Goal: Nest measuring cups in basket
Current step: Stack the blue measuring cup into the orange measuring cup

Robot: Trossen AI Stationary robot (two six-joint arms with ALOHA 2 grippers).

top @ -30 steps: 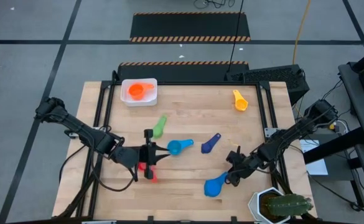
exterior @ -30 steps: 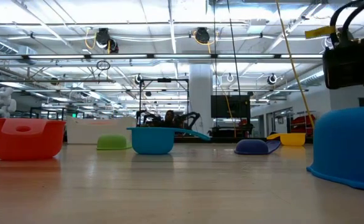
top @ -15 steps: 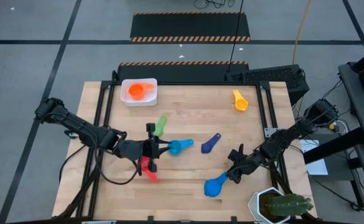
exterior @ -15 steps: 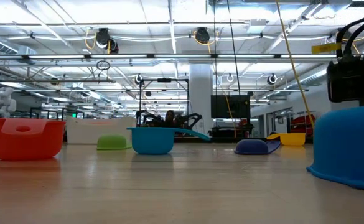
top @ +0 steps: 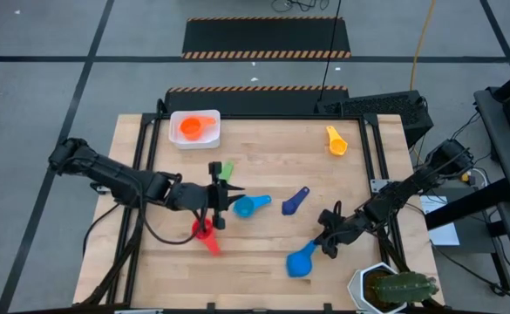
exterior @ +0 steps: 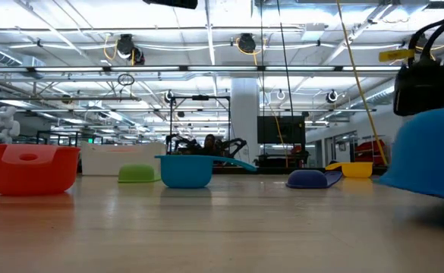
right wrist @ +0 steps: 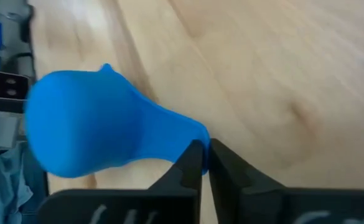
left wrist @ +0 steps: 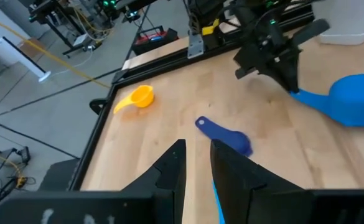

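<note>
**Ana:** Since a second ago the left gripper (top: 222, 197) has slid across the table from beside the red cup (top: 204, 233) to just short of the light blue cup (top: 251, 206), and the blue cup (top: 302, 259) now hangs clear of the wood in the low view, where earlier it sat flat.

**Ben:** So the right gripper (top: 328, 241) has it?

**Ana:** Yes. In the right wrist view its two fingers are pressed nearly together on the tip of the blue cup's handle, the bowl upside down beyond them. The left fingers stand a narrow slit apart with a sliver of light blue between them (whether they already pinch that handle I cannot tell).

**Ben:** And the basket (top: 213, 139)?

**Ana:** At the table's far left corner, with only the orange cup (top: 191, 128) inside. The green cup (top: 226, 172), navy cup (top: 295, 201) and yellow cup (top: 336, 139) lie loose on the table, well apart from it.

**Ben:** Step in hand, then?

**Ana:** I judge it early: one cup placed, the blue one being lifted for carrying. Next it needs a long haul across to the basket, a turn to bring the bowl upright, and a lowering so the cups nest.
</note>
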